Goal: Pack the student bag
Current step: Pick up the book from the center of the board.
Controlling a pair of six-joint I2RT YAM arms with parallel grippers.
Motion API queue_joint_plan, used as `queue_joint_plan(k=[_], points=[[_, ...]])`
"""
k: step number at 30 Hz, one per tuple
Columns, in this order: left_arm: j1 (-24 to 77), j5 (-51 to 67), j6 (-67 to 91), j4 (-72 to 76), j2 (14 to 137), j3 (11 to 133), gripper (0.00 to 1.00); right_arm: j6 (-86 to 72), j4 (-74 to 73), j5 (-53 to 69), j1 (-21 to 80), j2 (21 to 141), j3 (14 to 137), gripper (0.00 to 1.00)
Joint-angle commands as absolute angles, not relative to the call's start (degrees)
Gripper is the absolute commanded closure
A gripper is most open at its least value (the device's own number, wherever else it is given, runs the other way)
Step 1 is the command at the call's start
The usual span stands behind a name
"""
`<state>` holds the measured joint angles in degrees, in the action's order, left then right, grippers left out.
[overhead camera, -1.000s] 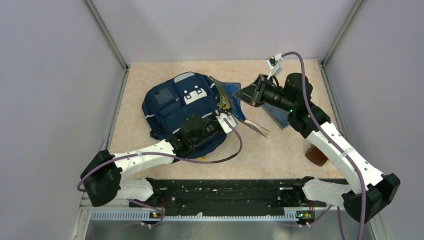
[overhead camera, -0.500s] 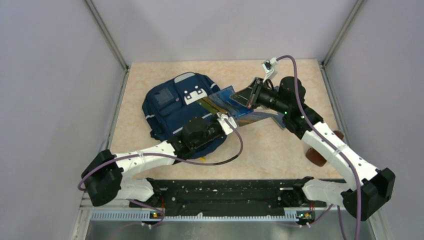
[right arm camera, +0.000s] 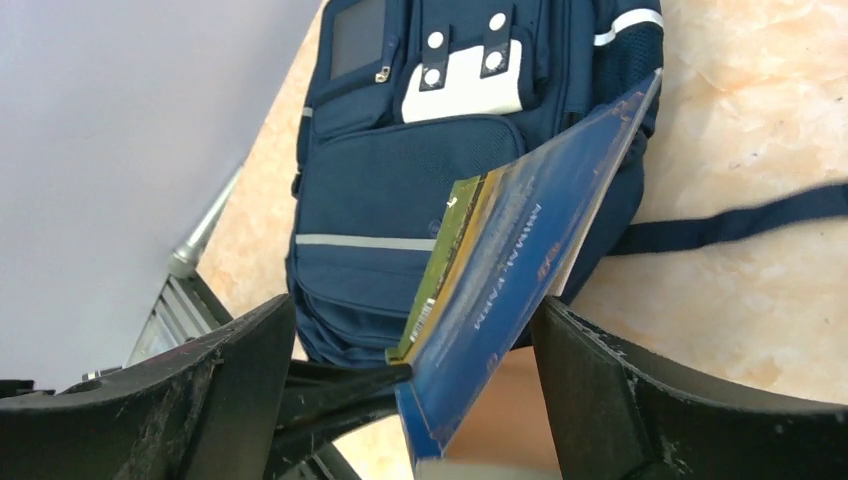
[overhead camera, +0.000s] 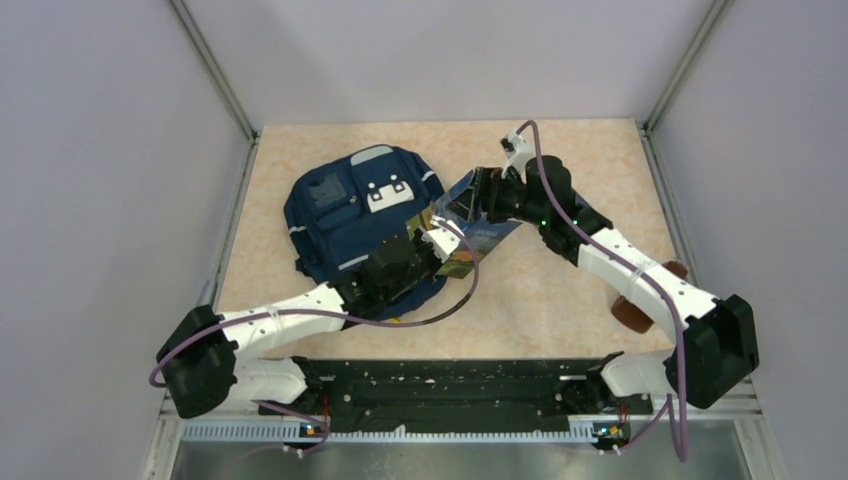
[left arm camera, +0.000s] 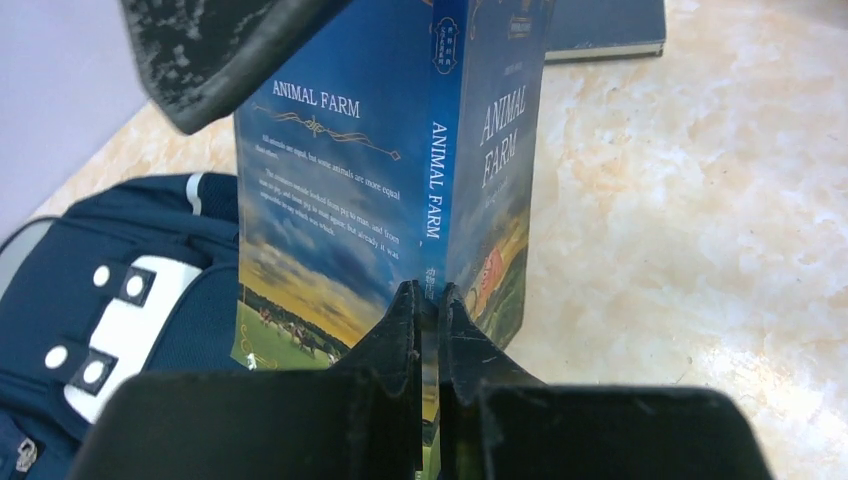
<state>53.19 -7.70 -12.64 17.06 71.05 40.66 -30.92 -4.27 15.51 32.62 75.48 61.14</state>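
Observation:
The student bag (overhead camera: pixel 355 215) lies flat on the table, navy with white patches on its front pocket, also seen in the right wrist view (right arm camera: pixel 430 150). A blue "Animal Farm" book (left arm camera: pixel 400 200) is held up in the air at the bag's right edge. My left gripper (left arm camera: pixel 428 300) is shut on the book's lower spine, and it shows beside the bag (overhead camera: pixel 445 255) from above. My right gripper (right arm camera: pixel 412 310) is open, its fingers (right arm camera: pixel 600 380) wide on either side of the book (right arm camera: pixel 520 260) without touching it. From above, that right gripper (overhead camera: pixel 470 198) sits at the book's far end.
A second dark blue book (left arm camera: pixel 600 30) lies flat on the table beyond the held one. A brown object (overhead camera: pixel 635 310) sits at the right, partly under the right arm. A bag strap (right arm camera: pixel 740 225) trails across the table. Grey walls enclose three sides.
The right arm lowered the book at the bag's edge, then opened and let go. The left gripper closed on the book and now holds it.

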Motion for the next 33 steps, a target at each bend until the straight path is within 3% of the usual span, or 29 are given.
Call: queue_joint_plan(k=[1,8,16,20,33], points=[[52.4,-14.5,-9.2,16.4,68.6,41.3,1.0,-25.9,-6.5,17.3,32.5,73.9,61.6,0.15],[51.9,-12.7,-8.1,15.5,67.7,41.3,1.0,-18.4,-6.2,17.0,30.0,65.3,56.9,0.09],[51.4,-6.2,-9.1,14.3,66.7,41.5,1.0,4.4,-5.1,24.3,28.4,58.1,49.6,0.08],[50.5,-5.5,-9.6,14.0,65.4,41.7,1.0,8.9,2.7,23.4,26.1,54.5,43.1,0.06],[49.1,4.5,-12.2,13.6,60.7,40.7,1.0,24.0,4.5,31.7,25.5,60.2,45.0,0.1]])
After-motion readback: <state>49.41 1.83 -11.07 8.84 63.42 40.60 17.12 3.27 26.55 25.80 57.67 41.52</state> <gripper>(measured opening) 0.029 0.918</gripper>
